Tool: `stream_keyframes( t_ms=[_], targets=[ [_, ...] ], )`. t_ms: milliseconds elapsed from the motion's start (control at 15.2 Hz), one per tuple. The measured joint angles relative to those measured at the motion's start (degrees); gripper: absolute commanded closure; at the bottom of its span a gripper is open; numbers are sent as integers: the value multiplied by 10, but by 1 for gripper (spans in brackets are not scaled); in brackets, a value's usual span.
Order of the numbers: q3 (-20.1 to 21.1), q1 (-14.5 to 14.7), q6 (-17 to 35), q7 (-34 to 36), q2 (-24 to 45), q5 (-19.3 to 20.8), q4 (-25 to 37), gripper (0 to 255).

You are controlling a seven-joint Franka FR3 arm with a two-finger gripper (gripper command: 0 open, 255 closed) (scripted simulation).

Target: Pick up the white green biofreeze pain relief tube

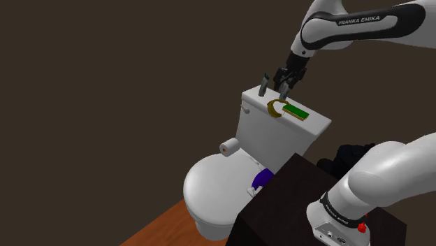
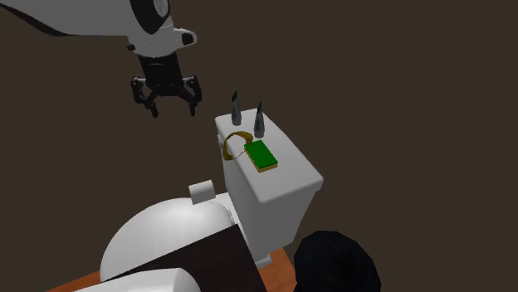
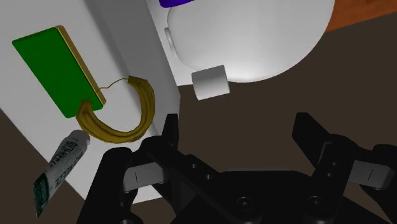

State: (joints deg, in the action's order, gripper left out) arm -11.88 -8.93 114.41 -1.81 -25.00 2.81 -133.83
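Note:
A white tube with green print and a crimped end [image 3: 60, 168] stands on the toilet tank lid [image 3: 121, 38], just beyond a gold crescent [image 3: 121, 118] and a green card [image 3: 51, 67]. In the shoulder view two upright tubes [image 1: 263, 82] [image 1: 285, 87] rise from the lid; there I cannot tell which of them is the white-green one. They also show in the second exterior view [image 2: 235, 106] [image 2: 259, 120]. My gripper [image 3: 240, 137] [image 2: 166, 99] [image 1: 290, 78] hangs open above and off the side of the tank, holding nothing.
A white toilet bowl [image 1: 209, 189] sits in front of the tank, with a paper roll [image 1: 228, 147] beside it and a blue object [image 1: 260, 179] by the dark stand [image 1: 279, 203]. The floor [image 1: 168, 223] is wooden.

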Motion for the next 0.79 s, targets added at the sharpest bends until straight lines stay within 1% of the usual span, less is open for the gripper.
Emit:
stream_keyframes(
  t_ms=[132,330,726,792],
  targets=[
    [-12,-7,31,-2,40,2,19,0],
    [-29,-19,68,-3,81,4,39,0],
    [-59,-39,131,-5,164,-2,91,0],
    [-66,-43,135,-10,183,-7,111,0]
  ],
)
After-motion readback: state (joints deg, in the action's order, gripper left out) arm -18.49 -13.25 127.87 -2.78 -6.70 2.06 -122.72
